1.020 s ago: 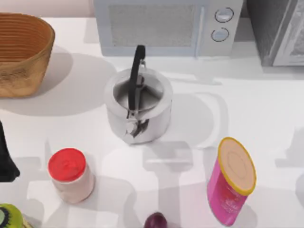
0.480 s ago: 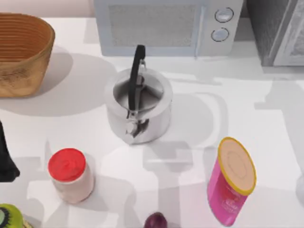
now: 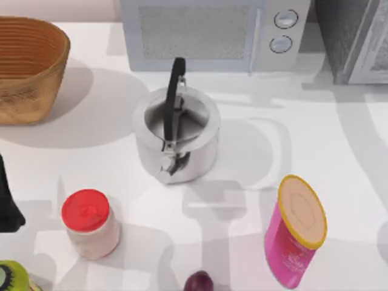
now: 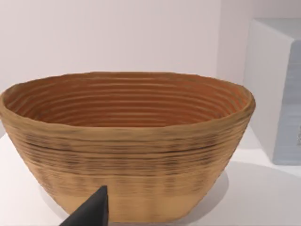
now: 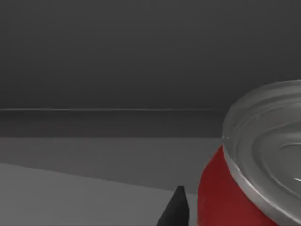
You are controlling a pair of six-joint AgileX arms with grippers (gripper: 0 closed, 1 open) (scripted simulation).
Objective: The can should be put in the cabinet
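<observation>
Shifted since a second ago: arm shadow on the table's right side, now reaching toward the cabinet (image 3: 357,42).
Can (image 5: 249,169): close before dark grey cabinet surfaces, beside one right gripper fingertip (image 5: 175,207); grip cannot be told.
Left arm: parked facing basket (image 4: 127,141).
Risk: can clipping the cabinet frame or tipping on release.

The white table (image 3: 315,145) is occupied by a woven basket (image 3: 27,66) at its left edge, a steel kettle (image 3: 176,140) centrally, and a white microwave (image 3: 212,33) at its far edge.
</observation>
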